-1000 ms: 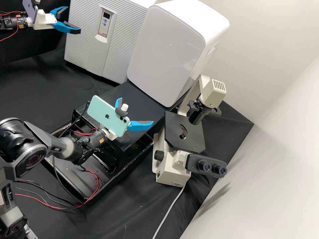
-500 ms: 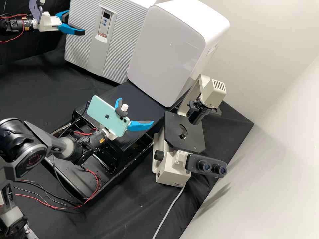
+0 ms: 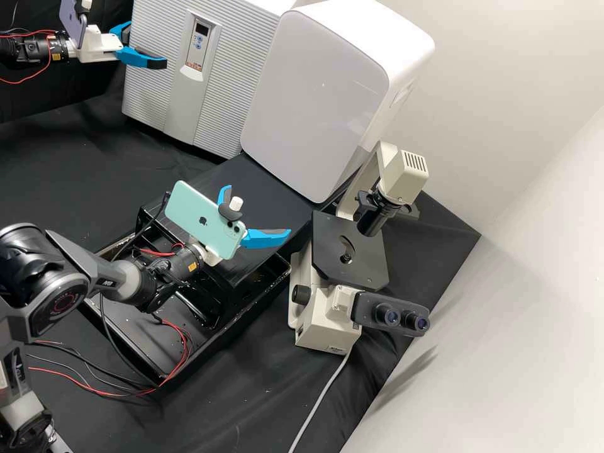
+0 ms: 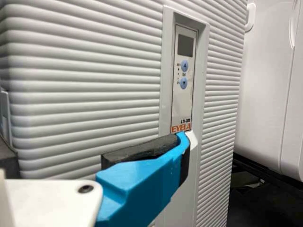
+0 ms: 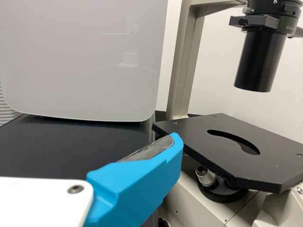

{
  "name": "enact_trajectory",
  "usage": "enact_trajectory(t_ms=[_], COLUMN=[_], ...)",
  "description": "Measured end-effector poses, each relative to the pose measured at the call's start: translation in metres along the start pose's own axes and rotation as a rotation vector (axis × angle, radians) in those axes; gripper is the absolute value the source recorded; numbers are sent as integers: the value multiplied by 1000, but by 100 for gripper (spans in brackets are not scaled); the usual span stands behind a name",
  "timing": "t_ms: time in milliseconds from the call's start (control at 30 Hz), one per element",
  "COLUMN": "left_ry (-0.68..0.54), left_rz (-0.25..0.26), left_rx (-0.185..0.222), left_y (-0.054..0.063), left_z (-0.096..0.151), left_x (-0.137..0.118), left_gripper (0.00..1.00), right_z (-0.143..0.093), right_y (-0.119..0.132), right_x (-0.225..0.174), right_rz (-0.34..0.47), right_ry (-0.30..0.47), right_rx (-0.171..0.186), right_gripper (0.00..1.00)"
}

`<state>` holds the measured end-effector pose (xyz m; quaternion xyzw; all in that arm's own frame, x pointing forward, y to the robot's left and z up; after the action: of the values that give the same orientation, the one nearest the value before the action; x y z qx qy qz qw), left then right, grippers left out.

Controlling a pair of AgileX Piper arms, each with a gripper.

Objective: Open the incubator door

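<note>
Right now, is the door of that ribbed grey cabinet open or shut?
Shut. In the high view, the ribbed door meets the incubator's top in an unbroken line, with no gap showing.

Black, cloth-covered worktop (image 3: 251, 402) shows pale specks. Light grey, ribbed, boxy incubator (image 3: 151, 82) stands upright on it. White, round-cornered cabinet (image 3: 308, 107) just beside; exact footing unclear. Beige microscope (image 3: 321, 314) with flat black stage stands near, grey cable (image 3: 318, 406) trailing over cloth.

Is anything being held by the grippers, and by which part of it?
Nothing is held: the left gripper, near the incubator, and the right gripper are both open.
</note>
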<state>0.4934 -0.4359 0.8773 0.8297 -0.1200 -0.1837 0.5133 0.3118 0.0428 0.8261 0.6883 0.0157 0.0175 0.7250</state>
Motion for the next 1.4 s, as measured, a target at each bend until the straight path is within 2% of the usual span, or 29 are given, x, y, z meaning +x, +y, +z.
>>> enact_trajectory(t_ms=[100, 333, 500, 733, 767, 1033, 1300, 1400], left_ry=[10, 24, 25, 20, 22, 37, 36, 37], left_rz=[8, -13, -26, -26, -26, -32, -38, -38], left_rx=[-24, -62, -58, -57, -57, -27, -34, -15], left_y=[0, -6, -7, -7, -7, -4, -8, -8], left_z=[3, 13, 21, 24, 24, 24, 25, 24], left_x=[-2, -11, -21, -21, -21, -21, -24, -24], left_gripper=[100, 100, 100, 100, 0, 0, 0, 0], right_z=[0, 0, 0, 0, 0, 0, 0, 0], right_y=[0, 0, 0, 0, 0, 0, 0, 0], right_x=[0, 0, 0, 0, 0, 0, 0, 0], right_rz=[0, 0, 0, 0, 0, 0, 0, 0], right_ry=[0, 0, 0, 0, 0, 0, 0, 0], right_rx=[0, 0, 0, 0, 0, 0, 0, 0], right_gripper=[100, 100, 100, 100, 100, 100, 100, 100])
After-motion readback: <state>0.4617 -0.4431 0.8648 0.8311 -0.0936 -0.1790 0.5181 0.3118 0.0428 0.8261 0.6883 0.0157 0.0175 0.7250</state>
